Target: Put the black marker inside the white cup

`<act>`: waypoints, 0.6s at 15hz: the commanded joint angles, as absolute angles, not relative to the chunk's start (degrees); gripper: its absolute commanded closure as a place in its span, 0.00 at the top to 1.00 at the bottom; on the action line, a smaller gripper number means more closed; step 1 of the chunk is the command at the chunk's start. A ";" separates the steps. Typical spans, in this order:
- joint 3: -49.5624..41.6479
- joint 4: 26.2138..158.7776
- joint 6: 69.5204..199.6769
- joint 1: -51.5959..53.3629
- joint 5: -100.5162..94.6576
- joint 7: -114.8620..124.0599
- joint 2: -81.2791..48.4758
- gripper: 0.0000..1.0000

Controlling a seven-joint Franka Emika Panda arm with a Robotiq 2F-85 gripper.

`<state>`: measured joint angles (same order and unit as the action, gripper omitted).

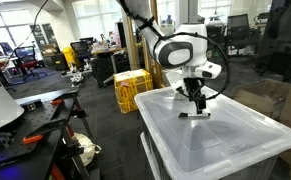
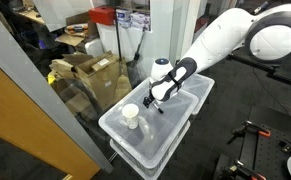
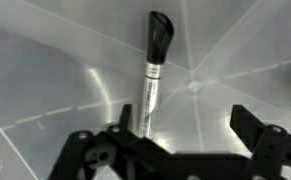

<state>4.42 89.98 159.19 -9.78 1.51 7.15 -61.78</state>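
The jaws stand wide apart and hold nothing: the gripper (image 3: 175, 148) hangs just above the black marker (image 3: 150, 75), which lies flat on the clear plastic bin lid (image 3: 45, 70). In the wrist view its dark cap points to the far side, and its pale barrel runs back near the left-hand one of the two fingers (image 3: 257, 130), not midway between them. An exterior view shows the marker (image 1: 195, 115) directly under the gripper (image 1: 195, 98). The step in hand looks like lining up for the pick. Next the jaws likely need centring across the barrel, then lowering and closing. The white cup (image 2: 131, 116) stands upright on the same lid, near the gripper (image 2: 155, 100). Small print runs along the barrel, too blurred to read.
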 commanded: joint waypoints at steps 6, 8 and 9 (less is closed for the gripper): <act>2.78 87.02 156.80 -8.48 3.95 6.07 -63.56 0.99; 2.69 86.78 156.58 -8.59 4.20 6.08 -63.74 0.96; 2.66 86.65 156.54 -8.66 4.32 6.02 -63.84 0.95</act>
<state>3.41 88.84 159.06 -9.23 2.15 7.15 -63.13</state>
